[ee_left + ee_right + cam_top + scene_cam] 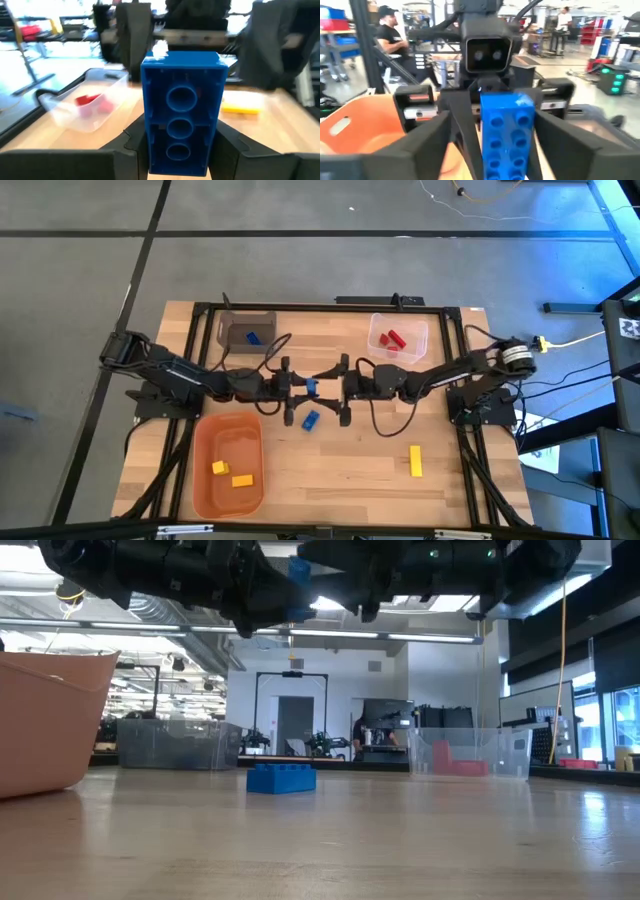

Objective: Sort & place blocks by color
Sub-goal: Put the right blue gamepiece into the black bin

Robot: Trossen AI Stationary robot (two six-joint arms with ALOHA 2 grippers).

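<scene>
A blue block [312, 387] hangs in the air mid-table between my two grippers. My left gripper [300, 387] is shut on it; the left wrist view shows its hollow underside [180, 115]. My right gripper [335, 388] faces it from the right, open, its fingers [435, 137] standing on either side of the block's studded face [507, 135]. Another blue block [310, 420] lies flat on the table below, also seen in the low view [281, 778]. A long yellow block [415, 461] lies flat toward the near right. My left gripper pinches the blue block's lower side walls [150, 150] between its two fingers [132, 145], coming level from the table's left. The block is lifted clear of the table [298, 570], its hollow underside toward my left wrist and its studs toward the right arm.
An orange bin [205, 480] at the near left holds two yellow blocks [232, 474]. A grey bin [232, 330] at the far left holds a blue block [254, 337]. A clear bin [415, 330] at the far right holds red blocks [393, 339]. A black frame [330, 306] rims the table.
</scene>
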